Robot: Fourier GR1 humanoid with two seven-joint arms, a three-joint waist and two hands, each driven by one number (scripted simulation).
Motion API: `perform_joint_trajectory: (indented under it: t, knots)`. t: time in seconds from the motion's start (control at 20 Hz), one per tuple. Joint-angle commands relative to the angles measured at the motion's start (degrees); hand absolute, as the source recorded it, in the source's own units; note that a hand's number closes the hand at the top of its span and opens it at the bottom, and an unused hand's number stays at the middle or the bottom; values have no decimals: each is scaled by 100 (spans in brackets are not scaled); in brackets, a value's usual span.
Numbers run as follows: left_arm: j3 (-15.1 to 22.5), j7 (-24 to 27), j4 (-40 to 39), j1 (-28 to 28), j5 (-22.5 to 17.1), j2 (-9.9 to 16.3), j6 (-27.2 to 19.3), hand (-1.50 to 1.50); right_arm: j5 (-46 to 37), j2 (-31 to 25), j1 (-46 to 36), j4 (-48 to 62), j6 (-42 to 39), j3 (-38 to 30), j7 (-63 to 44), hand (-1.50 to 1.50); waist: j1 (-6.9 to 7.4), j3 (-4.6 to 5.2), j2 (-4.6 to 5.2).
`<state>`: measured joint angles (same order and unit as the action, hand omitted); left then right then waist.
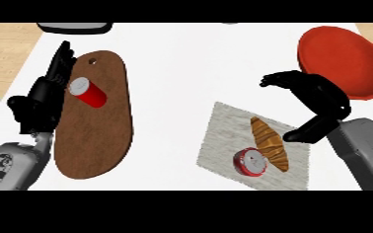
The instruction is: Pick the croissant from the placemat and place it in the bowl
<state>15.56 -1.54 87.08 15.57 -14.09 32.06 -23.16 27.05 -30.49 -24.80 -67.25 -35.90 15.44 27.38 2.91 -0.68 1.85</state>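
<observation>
A golden-brown croissant [269, 143] lies on the grey placemat [222, 140] at the lower right, next to a red can [251, 161] standing on the same mat. The red bowl [339, 59] sits at the far right edge of the counter. My right hand [313, 96] hovers above and to the right of the croissant, between it and the bowl, with its fingers curled and holding nothing. My left hand [47, 91] rests open at the left edge, fingers pointing up.
A brown wooden cutting board [94, 133] lies on the left with a second red can [89, 92] standing upright on it. A dark object [73, 27] shows at the top left edge.
</observation>
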Motion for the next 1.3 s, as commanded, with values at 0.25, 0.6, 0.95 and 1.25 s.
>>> perform_joint_trajectory:
  t: [0.25,0.6,0.95,1.25]
  knots:
    - [75,-160,-76,139,137,-53,-31,0,-1391,-1320,-785,227,-1443,157,1478,-150,55,23,-45]
    - [176,-446,44,246,259,-100,-79,0,-3103,-1592,-1141,-109,-580,1239,2095,-150,74,38,-85]
    - [159,-311,-148,201,404,-192,-71,0,-4070,-1522,-1430,83,34,2281,2792,-150,-30,57,-103]
    - [89,-650,31,269,511,-250,-183,0,-4621,-1397,-1585,119,477,2952,2861,-150,-134,62,-155]
